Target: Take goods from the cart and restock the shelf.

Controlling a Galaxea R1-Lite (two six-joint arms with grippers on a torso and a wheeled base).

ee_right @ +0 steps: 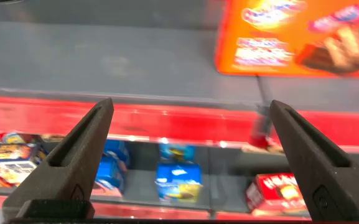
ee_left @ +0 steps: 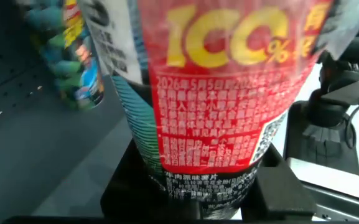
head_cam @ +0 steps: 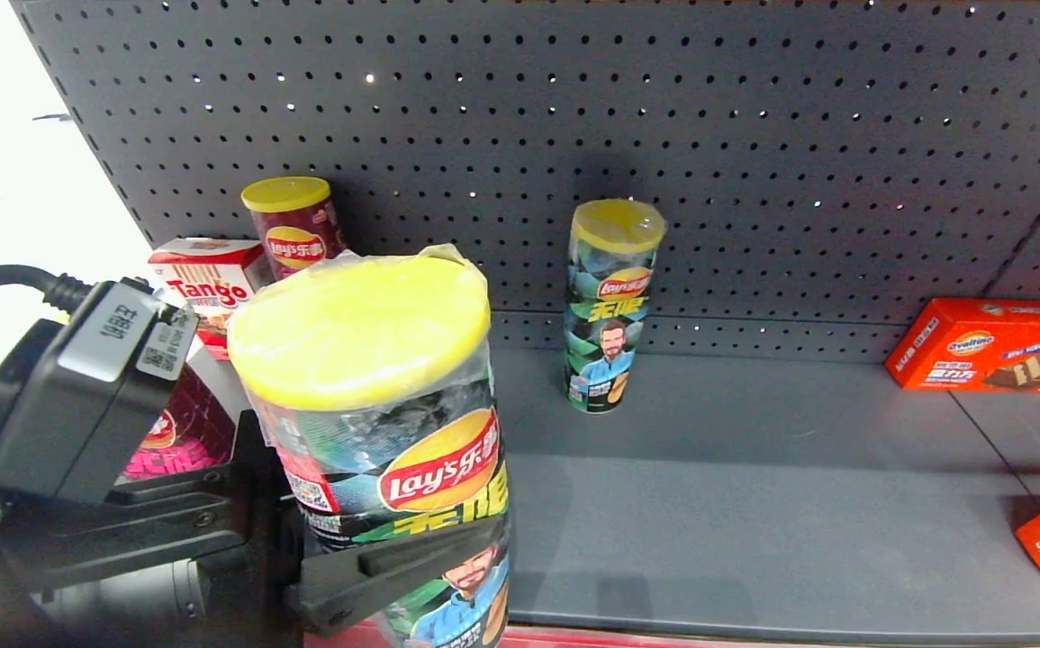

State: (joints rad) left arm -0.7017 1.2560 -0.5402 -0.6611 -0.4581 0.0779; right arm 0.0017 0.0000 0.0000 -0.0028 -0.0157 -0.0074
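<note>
The left end effector is pinching a yellow-lidded chip can low on its body, holding it upright over the front left of the grey shelf. In the left wrist view its fingers press against the can's wrapper. Further back on the shelf, well apart, a matching can stands near the pegboard. A dark red can and a wafer box sit at the back left. The right end effector is spread wide and holds nothing, in front of the shelf's red edge near an orange box.
</note>
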